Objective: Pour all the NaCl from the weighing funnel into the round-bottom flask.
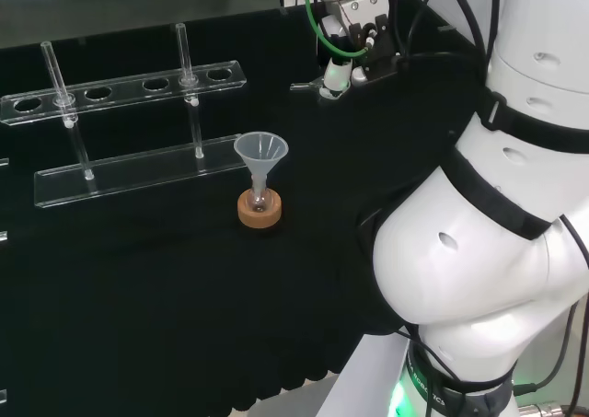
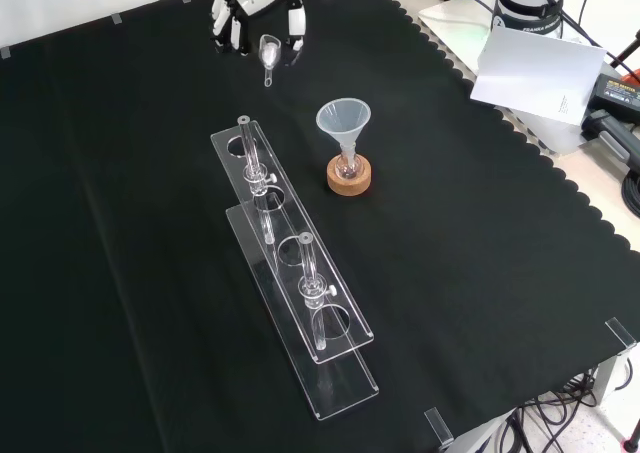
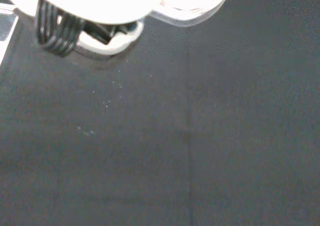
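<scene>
Racks first, at the left of the head view: a clear tube rack (image 1: 129,127) with two upright tubes; you have no business there, so keep your path off it. Moving right in that view, the round-bottom flask (image 1: 259,199) sits on its cork ring (image 1: 259,210) with a plastic funnel (image 1: 261,150) in its neck; this is your target, and nothing but bare black cloth (image 1: 184,297) lies around it. Further right and farther off, at about one o'clock from the flask, the hand (image 1: 348,44) hangs above the cloth, well apart from the funnel.

In the front view the hand (image 2: 262,13) sits at about eleven o'clock from the funnel (image 2: 345,121); its fingers are curled around the weighing funnel (image 2: 268,55), pinching it so that its narrow end points out sideways, about level, towards the camera. Whether any NaCl remains inside, you cannot tell from these views.

My judgement: you are in the carry, not the pour. Bring the weighing funnel across towards four o'clock in the front view until its spout stands over the middle of the funnel's mouth; keep it level as you travel; tip only once it is centred; a few pale specks on the cloth in the wrist view suggest grains can escape. Lower close without touching the rim; the flask on its cork ring (image 2: 350,177) looks easy to topple.
</scene>
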{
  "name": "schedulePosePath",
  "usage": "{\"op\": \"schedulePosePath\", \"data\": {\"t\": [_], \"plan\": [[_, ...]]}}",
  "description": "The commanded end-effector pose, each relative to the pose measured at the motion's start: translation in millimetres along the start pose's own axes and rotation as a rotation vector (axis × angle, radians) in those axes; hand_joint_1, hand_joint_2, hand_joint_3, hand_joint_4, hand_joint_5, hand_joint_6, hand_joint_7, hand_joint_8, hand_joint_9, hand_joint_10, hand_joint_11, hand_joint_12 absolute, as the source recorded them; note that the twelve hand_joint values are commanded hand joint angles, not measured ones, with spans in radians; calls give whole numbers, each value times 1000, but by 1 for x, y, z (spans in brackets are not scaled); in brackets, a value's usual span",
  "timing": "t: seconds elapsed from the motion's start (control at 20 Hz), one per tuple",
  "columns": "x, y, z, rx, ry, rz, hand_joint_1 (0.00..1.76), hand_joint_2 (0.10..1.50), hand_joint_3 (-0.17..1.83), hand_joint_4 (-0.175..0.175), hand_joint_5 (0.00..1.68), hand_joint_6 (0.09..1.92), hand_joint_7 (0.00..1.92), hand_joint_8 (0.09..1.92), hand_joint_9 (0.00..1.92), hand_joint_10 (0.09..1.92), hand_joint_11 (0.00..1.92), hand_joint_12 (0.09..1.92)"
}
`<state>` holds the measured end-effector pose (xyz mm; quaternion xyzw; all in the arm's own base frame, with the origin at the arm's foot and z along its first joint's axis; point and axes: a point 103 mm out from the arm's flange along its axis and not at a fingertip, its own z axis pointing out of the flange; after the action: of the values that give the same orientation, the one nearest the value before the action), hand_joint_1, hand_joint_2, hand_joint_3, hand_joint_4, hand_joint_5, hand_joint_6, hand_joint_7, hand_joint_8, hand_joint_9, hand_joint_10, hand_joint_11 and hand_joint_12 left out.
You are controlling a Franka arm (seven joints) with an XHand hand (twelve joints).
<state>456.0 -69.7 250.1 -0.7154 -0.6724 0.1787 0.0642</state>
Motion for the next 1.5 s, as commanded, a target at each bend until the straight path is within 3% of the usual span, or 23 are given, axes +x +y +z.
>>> {"op": "schedulePosePath", "data": {"t": [0.05,0.25,0.75,1.0,1.5], "plan": [[23,-30,0,3,-20,-10,1129,568,840,175,1246,814,534,705,876,445,733,1102],[15,-49,-2,-12,-2,-13,1129,569,840,175,1244,816,530,706,876,443,732,1101],[46,-83,-14,44,-55,-24,1128,570,841,175,1241,822,524,708,875,438,728,1101],[57,-88,-9,62,-96,-33,1128,570,842,175,1240,825,523,709,875,437,727,1101],[51,-84,1,101,-161,-44,1127,570,843,175,1238,830,520,711,875,434,725,1102]]}}
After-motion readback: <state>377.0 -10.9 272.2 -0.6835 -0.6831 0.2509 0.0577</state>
